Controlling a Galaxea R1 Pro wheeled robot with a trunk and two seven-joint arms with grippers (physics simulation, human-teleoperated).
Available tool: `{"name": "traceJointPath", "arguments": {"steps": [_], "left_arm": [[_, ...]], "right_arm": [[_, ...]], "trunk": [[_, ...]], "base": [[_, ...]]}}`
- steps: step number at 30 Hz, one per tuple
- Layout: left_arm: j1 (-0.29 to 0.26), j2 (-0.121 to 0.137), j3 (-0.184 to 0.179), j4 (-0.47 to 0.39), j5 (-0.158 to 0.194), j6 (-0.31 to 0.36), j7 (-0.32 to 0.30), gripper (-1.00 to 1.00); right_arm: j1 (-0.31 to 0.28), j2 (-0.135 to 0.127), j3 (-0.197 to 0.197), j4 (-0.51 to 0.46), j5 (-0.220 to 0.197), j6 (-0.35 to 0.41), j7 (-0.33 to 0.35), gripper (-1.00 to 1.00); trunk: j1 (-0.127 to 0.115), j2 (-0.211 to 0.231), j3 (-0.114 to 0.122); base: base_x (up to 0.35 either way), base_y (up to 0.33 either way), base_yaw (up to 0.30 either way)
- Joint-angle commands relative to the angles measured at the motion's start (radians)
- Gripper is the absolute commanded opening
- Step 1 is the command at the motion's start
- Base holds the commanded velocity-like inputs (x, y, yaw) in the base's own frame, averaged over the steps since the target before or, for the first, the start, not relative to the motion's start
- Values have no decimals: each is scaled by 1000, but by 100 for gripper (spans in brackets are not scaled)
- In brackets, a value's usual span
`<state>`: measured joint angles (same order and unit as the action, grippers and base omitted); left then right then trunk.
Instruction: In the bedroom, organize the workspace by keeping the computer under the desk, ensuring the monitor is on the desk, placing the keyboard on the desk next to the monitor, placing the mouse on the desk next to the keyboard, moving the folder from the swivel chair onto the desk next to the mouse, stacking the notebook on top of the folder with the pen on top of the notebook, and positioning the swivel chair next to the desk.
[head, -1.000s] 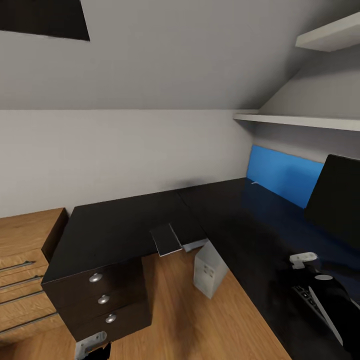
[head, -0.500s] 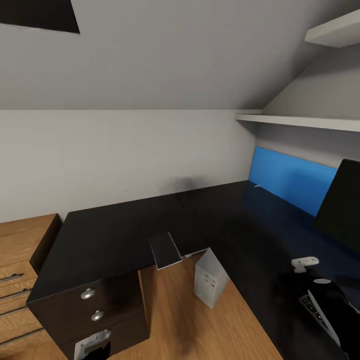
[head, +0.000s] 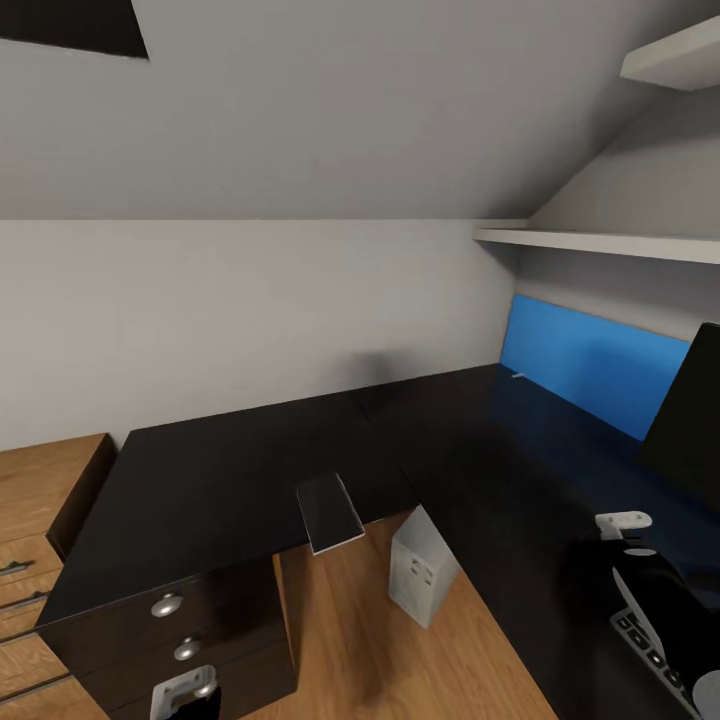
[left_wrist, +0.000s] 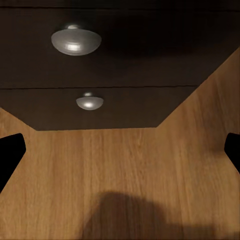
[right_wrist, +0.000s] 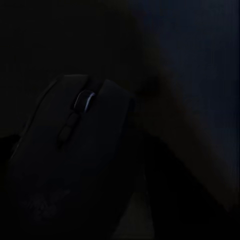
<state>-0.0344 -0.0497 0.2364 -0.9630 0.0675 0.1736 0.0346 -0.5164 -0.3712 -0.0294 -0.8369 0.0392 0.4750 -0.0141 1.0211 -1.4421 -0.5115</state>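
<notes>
Mouse (right_wrist: 75, 145) sits close before the right claw; whether that claw grips it I cannot tell. Left claw (left_wrist: 120, 150) hangs spread wide over wood floor (left_wrist: 130, 165), facing the worktop (head: 230, 470) drawers. Computer (head: 422, 580) stands beneath, notebook (head: 328, 512) overhangs the edge, monitor (head: 695, 420) stands at right.

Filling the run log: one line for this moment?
right gripper: holding mouse | left gripper: open, by desk drawers | computer: under desk
</notes>
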Motion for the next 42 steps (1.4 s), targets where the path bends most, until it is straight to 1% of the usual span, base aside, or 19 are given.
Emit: {"name": "traceJointPath", "arguments": {"steps": [1, 11, 17, 28, 29, 31, 33, 35, 39, 41, 42], "left_arm": [[-1, 0, 1, -1, 6, 6, 2, 100], [-1, -1, 1, 1, 3, 6, 1, 100], [0, 0, 1, 1, 3, 6, 1, 100], [0, 0, 1, 1, 3, 6, 1, 100], [0, 1, 1, 1, 3, 6, 1, 100], [0, 1, 1, 1, 3, 6, 1, 100], [0, 1, 1, 1, 3, 6, 1, 100], [0, 1, 1, 1, 3, 6, 1, 100], [0, 0, 1, 3, 3, 6, 1, 100], [0, -1, 1, 8, 3, 6, 1, 100], [0, 0, 0, 12, 3, 6, 1, 100]], "right_arm": [[-5, 0, 0, 8, 0, 4, -7, -100], [-14, 0, 2, 22, 3, 7, -13, -100], [-14, 0, 4, 22, 14, 7, -14, -100], [-14, 0, 6, 22, 15, 8, -13, -100], [-14, 0, 7, 22, 15, 8, -13, 100], [-14, 0, 8, 22, 20, 8, -13, 100], [-14, 0, 7, 21, 38, 8, -12, 100], [-14, 0, 7, 20, 48, 8, -11, 100], [-14, 1, 6, 16, 52, 7, -11, 100], [-14, 6, 6, 14, 53, 7, -11, 100], [-14, 13, 5, 9, 54, 6, -11, 100]], "trunk": [[0, -1, -1], [0, -1, -1], [0, -1, -1], [0, -1, -1], [0, -1, -1], [0, -1, -1], [0, -1, -1], [0, -1, -1], [0, -1, -1], [0, -1, -1], [0, -1, -1]], "base": [[3, 0, 0], [0, 0, 0], [-137, 0, 0], [-9, 0, 0], [0, 0, 0], [0, 0, 0], [0, 0, 0], [0, 0, 0], [0, 0, 0], [0, 0, 0], [0, 0, 0]]}}
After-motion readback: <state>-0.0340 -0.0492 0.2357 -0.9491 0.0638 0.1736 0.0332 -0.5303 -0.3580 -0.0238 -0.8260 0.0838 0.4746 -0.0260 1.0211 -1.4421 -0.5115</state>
